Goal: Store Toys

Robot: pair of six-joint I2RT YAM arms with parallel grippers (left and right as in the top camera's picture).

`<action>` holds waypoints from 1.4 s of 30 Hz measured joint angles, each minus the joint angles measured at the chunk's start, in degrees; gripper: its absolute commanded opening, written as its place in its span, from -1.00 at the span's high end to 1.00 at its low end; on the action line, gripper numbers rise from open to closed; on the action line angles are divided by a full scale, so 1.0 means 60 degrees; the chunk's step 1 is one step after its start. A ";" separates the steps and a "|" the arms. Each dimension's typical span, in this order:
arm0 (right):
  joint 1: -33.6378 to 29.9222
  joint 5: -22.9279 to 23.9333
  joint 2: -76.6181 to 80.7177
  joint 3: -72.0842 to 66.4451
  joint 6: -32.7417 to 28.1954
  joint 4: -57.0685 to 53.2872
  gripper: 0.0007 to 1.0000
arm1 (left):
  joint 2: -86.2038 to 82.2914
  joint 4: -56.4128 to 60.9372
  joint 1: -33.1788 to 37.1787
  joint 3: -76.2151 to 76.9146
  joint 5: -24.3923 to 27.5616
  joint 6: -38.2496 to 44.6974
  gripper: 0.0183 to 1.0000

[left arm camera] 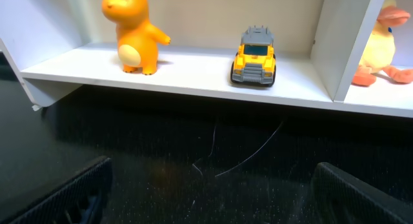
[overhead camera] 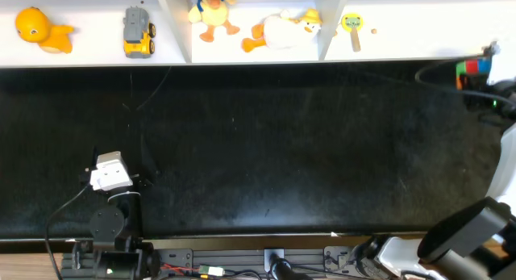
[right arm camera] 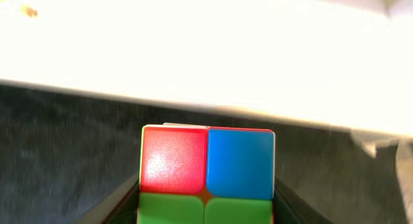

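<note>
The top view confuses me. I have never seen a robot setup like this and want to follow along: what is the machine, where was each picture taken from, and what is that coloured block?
This is a robot with two arms at a black table. One picture looks down from a camera overhead. The other two come from a small camera on each arm's wrist. Along the table's far side runs a white shelf holding an orange toy figure, a yellow toy truck, an upright plush duck, a lying plush duck and a green rattle. The left gripper is open and empty, facing the shelf. The right gripper is shut on a colourful puzzle cube, close to the shelf.
</note>
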 measured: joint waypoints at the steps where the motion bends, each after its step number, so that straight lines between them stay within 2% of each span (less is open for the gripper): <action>1: 0.0091 0.0011 0.0146 0.0204 0.0058 0.0007 0.13 | 0.0000 0.0000 0.0000 0.0000 -0.0004 0.0000 -1.00; 18: 0.0874 0.0255 0.2692 0.2331 0.0743 0.0240 0.12 | 0.0000 0.0000 0.0000 0.0000 -0.0004 0.0000 -1.00; 30: 0.1300 0.0244 0.2980 0.2386 0.1552 0.1206 0.15 | 0.0000 0.0000 0.0000 0.0000 0.0000 0.0000 -1.00; 42: 0.1559 0.0226 0.3435 0.2444 0.1861 0.1483 0.15 | 0.0000 0.0000 0.0000 0.0000 0.0000 0.0000 -1.00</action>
